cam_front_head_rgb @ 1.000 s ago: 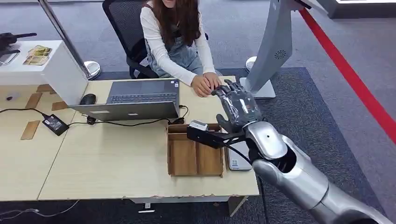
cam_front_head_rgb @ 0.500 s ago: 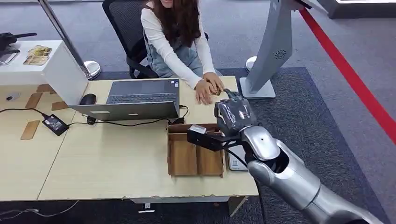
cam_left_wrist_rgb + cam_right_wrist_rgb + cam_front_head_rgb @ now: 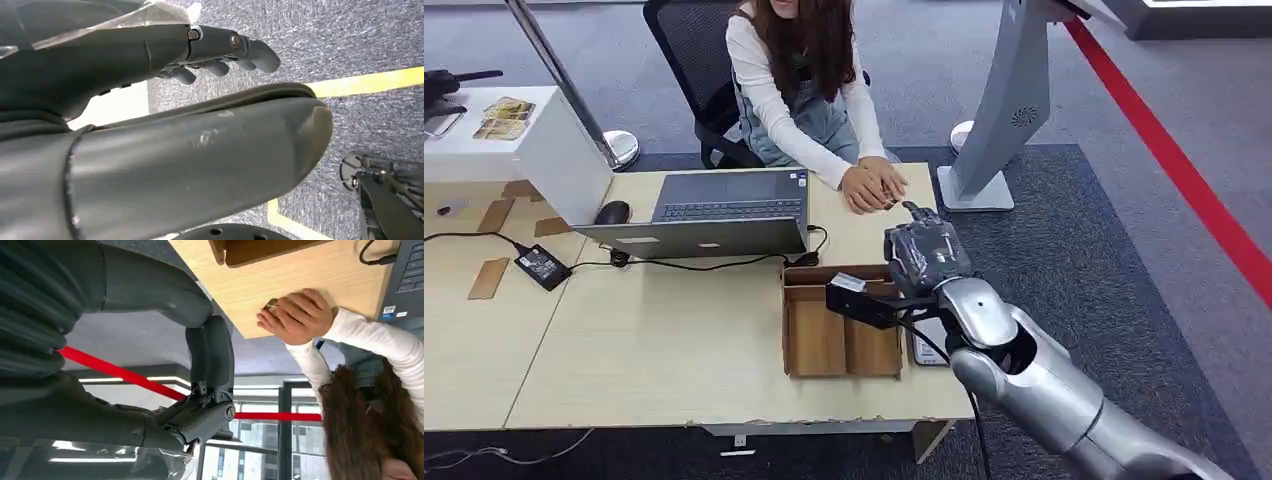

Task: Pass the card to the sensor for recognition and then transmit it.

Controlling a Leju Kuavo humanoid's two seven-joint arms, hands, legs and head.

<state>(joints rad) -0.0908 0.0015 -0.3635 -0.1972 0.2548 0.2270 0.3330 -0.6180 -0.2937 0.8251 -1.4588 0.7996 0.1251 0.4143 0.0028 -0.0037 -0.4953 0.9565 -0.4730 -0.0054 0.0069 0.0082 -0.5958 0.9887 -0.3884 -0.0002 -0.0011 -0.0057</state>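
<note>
My right hand [image 3: 927, 255] hovers above the right end of the cardboard tray [image 3: 816, 338], a short way from the person's hands [image 3: 872, 186]. In the right wrist view its thumb and fingertips meet with nothing between them. The person's hands [image 3: 295, 315] lie together at the table's far edge, with a small yellowish thing [image 3: 272, 305] under the fingers; I cannot tell if it is the card. A flat white sensor device [image 3: 927, 347] lies right of the tray, partly hidden by my arm. My left hand [image 3: 220, 45] hangs over the carpet, fingers stretched out and empty.
A laptop [image 3: 724, 205], a mouse [image 3: 612, 212] and a power adapter [image 3: 542, 267] with cables lie on the table's far and left parts. A grey kiosk stand [image 3: 1009, 100] rises beyond the table's right corner. A white box [image 3: 524, 140] stands at the far left.
My right hand has lowered over the tray's right end. The person's hands stay at the table's far edge.
</note>
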